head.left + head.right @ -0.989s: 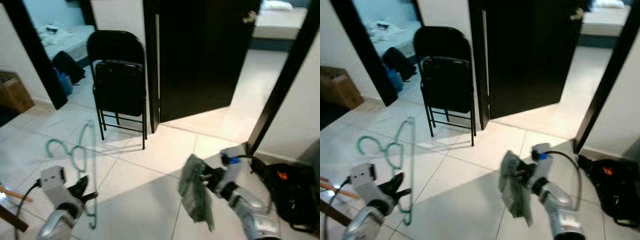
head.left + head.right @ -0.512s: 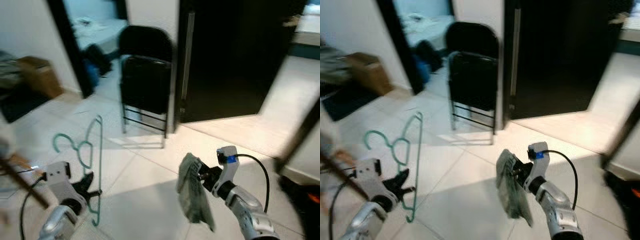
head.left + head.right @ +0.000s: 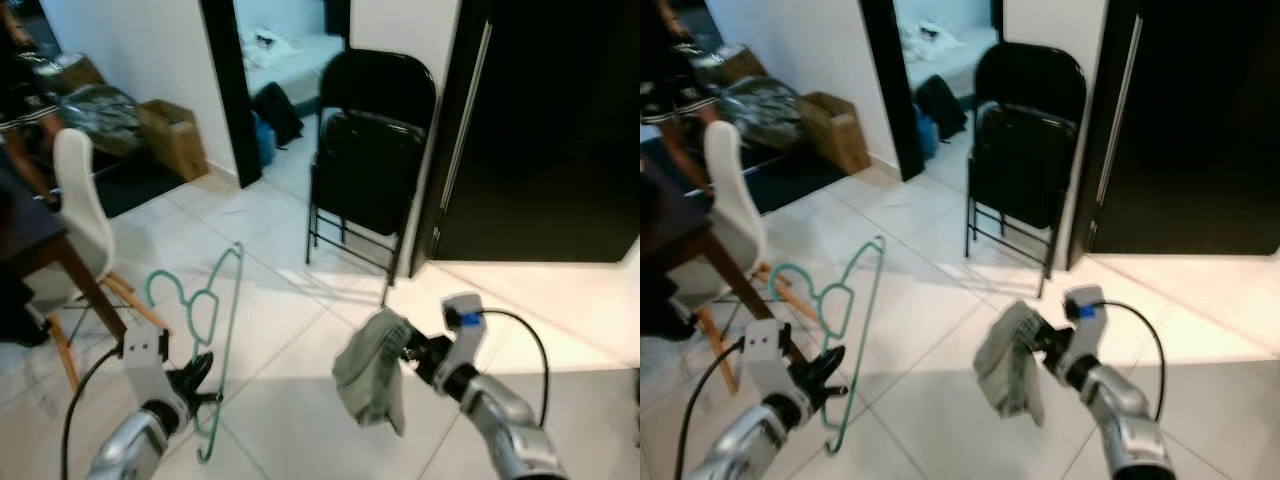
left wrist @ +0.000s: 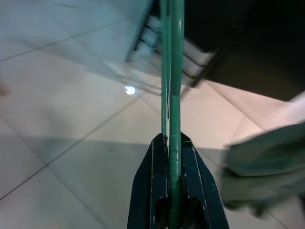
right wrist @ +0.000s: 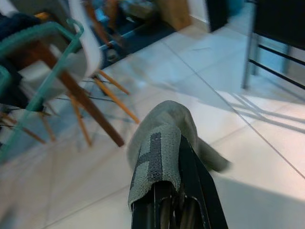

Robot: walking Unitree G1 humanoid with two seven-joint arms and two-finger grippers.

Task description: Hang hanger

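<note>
1. Green hanger (image 3: 205, 330) (thin wire) is pinched upright in our left gripper (image 3: 196, 373), low on our left, above the tiled floor (image 3: 280, 300);
2. our right gripper (image 3: 408, 350) is clamped on a grey-green cloth (image 3: 368, 372);
3. a black folding chair (image 3: 372, 150) stands ahead.

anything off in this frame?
Nothing damaged or spilled. Left gripper is shut on the green hanger, which is bare. The grey-green cloth hangs apart, draped over the right gripper. No rail is in sight; ahead stand a black folding chair and a white chair.
</note>
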